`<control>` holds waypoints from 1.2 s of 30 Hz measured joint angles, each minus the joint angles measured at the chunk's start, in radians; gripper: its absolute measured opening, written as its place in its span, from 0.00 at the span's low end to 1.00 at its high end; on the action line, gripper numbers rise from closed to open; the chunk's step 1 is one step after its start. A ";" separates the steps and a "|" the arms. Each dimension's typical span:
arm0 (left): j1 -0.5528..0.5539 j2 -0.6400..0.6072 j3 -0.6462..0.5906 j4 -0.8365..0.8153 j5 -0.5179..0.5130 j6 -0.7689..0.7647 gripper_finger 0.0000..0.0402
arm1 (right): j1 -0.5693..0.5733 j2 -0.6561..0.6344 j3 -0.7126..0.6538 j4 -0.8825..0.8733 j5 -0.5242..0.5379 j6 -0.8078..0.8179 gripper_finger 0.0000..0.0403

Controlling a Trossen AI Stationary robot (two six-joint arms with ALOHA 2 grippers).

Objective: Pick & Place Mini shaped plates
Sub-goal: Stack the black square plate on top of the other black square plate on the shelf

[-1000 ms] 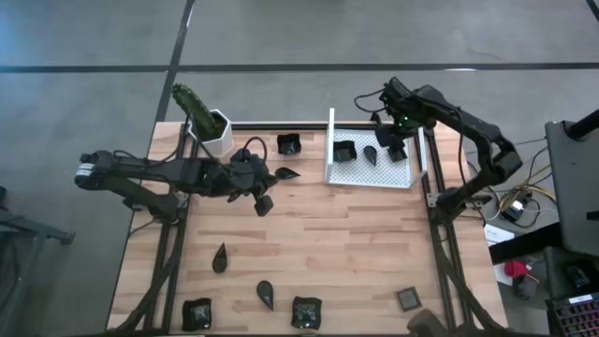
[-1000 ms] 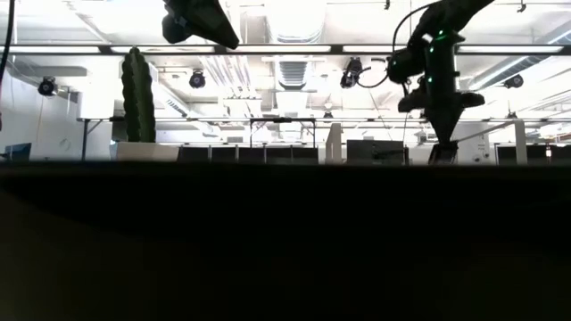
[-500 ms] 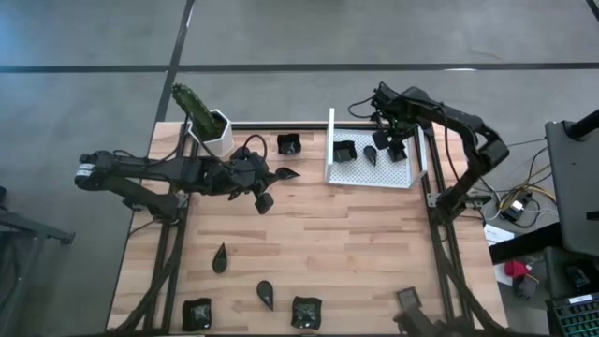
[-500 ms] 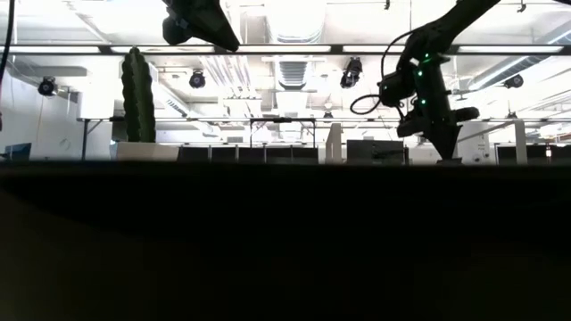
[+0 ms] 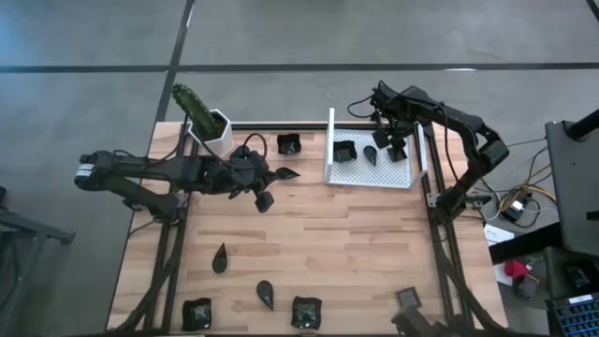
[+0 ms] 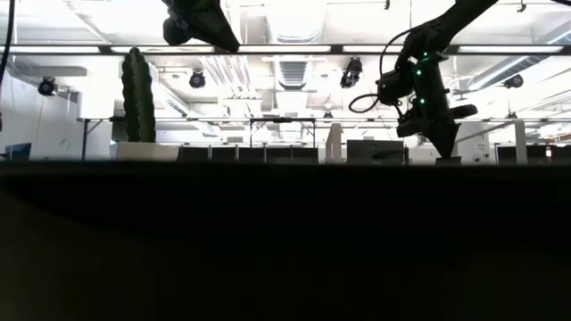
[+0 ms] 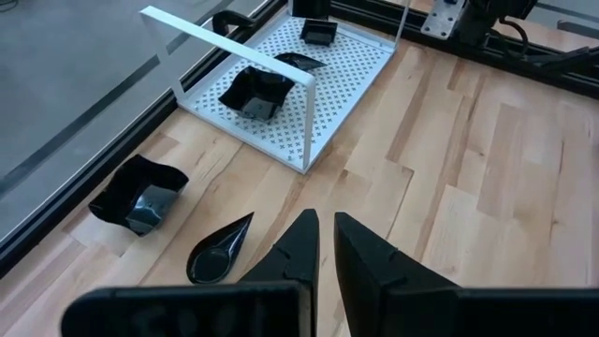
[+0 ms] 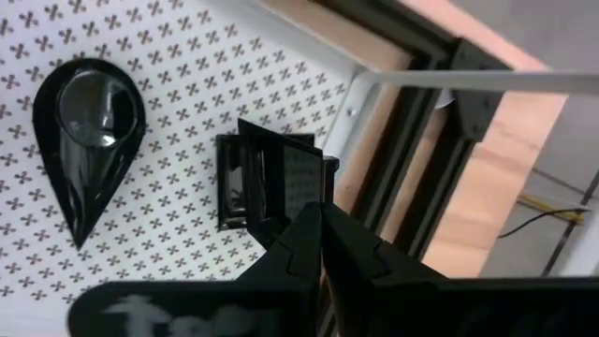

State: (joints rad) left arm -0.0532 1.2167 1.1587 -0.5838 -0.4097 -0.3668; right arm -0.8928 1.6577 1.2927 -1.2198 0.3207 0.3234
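Note:
The white perforated tray point(image 5: 370, 174) lies at the far right of the table. It holds a square mini plate point(image 5: 344, 150) and a teardrop one point(image 8: 89, 136). My right gripper point(image 8: 318, 213) points down into the tray's right end, shut on a second square plate point(image 8: 257, 183). My left gripper point(image 7: 325, 229) hovers over the far left of the table, open by a narrow gap and holding nothing. A teardrop plate point(image 7: 220, 251) and a square plate point(image 7: 140, 197) lie on the wood just beyond it. My right gripper pinches the square plate's rim point(image 8: 298, 208) at one corner between its two fingertips. It comes from above, pointing steeply down. The plate sits tilted under the fingers, low over the tray's floor. Whether it rests on the floor I cannot tell.
Several more dark plates lie along the table's near part: teardrops point(image 5: 219, 257) point(image 5: 267, 295) and squares point(image 5: 197, 312) point(image 5: 306, 311) point(image 5: 407, 298). A white pot with a cactus point(image 5: 213, 131) stands at the far left corner. The tray has a raised white bar point(image 5: 329, 140) at its left end.
My right gripper has sunk toward the tray's floor with the square plate, staying shut and tipping to point less steeply down.

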 joint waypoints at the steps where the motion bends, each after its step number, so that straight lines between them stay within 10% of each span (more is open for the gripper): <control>1: 0.000 0.000 0.000 0.000 0.000 0.000 0.07 | 0.004 0.000 0.003 0.001 0.000 -0.016 0.02; 36: 0.001 0.000 0.000 0.000 0.000 -0.011 0.07 | 0.050 0.064 -0.050 -0.009 0.001 -0.025 0.02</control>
State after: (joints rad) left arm -0.0525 1.2168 1.1587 -0.5838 -0.4099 -0.3782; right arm -0.8425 1.7218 1.2423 -1.2289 0.3220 0.2986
